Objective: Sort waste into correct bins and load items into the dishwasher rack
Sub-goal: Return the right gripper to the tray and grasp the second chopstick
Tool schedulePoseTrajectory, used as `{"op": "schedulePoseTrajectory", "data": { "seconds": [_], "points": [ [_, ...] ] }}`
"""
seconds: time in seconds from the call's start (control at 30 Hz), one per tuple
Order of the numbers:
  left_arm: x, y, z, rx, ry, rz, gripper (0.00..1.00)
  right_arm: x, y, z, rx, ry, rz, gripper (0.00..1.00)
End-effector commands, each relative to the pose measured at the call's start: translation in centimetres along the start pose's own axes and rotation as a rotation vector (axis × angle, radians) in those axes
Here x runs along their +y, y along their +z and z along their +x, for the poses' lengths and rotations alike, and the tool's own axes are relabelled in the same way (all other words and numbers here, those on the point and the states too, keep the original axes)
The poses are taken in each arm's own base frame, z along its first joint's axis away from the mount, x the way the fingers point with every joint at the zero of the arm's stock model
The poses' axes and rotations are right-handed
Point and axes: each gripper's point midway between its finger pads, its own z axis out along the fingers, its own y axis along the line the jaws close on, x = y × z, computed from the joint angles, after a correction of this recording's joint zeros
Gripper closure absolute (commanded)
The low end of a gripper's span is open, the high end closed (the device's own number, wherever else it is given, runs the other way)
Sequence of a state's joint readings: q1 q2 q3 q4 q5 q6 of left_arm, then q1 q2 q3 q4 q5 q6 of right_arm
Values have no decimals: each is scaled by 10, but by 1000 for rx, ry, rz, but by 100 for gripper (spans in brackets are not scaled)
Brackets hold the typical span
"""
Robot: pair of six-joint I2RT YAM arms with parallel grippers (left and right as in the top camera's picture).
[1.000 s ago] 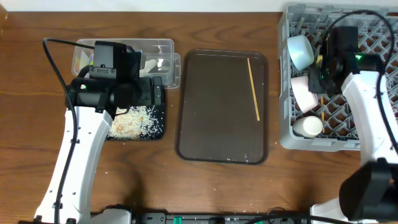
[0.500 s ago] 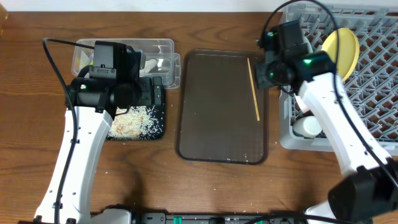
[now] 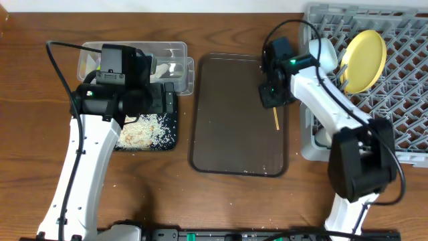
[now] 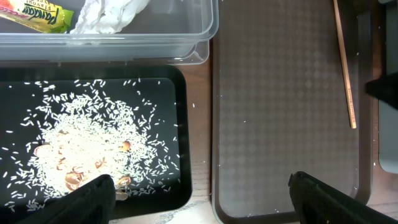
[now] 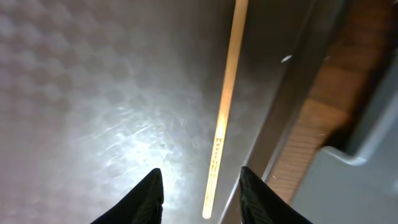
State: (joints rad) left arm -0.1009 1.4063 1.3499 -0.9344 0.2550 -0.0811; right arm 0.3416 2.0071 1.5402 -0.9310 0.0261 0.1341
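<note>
Wooden chopstick (image 5: 225,112): lies flat on the brown serving tray (image 3: 200,134), close along its 3 o'clock rim, running from 12 to 6 o'clock.
Handling: judged light, stiff, thin and smooth. It is likely to roll or skid on the textured tray floor, and to pivot if pinched off-centre.
Grip point: near mid-length, with the jaws set across the shaft. The stick offers little height for the fingertips to get under.
Right gripper (image 5: 200,196): partly open over the stick and holding nothing. In the wrist view one end of the stick shows between the fingertips, without contact. Height above the tray cannot be told.
Left gripper (image 4: 205,205): spread wide and empty, hanging above the bins at 9 o'clock of the tray, well apart from the stick.
Obstruction: the raised tray rim stands just beside the stick at 3 o'clock, which leaves little room for the outer finger.
Dishwasher rack (image 3: 401,114): at 3 o'clock, just beyond the tray, with a yellow plate (image 3: 364,52) upright in it.
Black tray (image 4: 183,137): holds the rice scraps.
Clear container (image 4: 205,37): holds the snack wrapper (image 4: 40,15) and the crumpled paper (image 4: 109,15).
</note>
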Motion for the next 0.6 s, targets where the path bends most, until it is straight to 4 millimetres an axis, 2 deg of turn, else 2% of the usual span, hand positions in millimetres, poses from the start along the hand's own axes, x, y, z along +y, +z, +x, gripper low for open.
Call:
{"op": "schedulePoseTrajectory", "data": {
  "seconds": [0.0,0.13,0.57],
  "points": [
    [0,-1,-4,-7,3,-5,9,0,18,7,49,12,17,64],
    [0,-1,-4,-7,3,-5,9,-6,32,13,85,42,52,68],
    [0,-1,-4,-7,3,-5,9,-10,36,22,119,75,70,70]
  ]
}}
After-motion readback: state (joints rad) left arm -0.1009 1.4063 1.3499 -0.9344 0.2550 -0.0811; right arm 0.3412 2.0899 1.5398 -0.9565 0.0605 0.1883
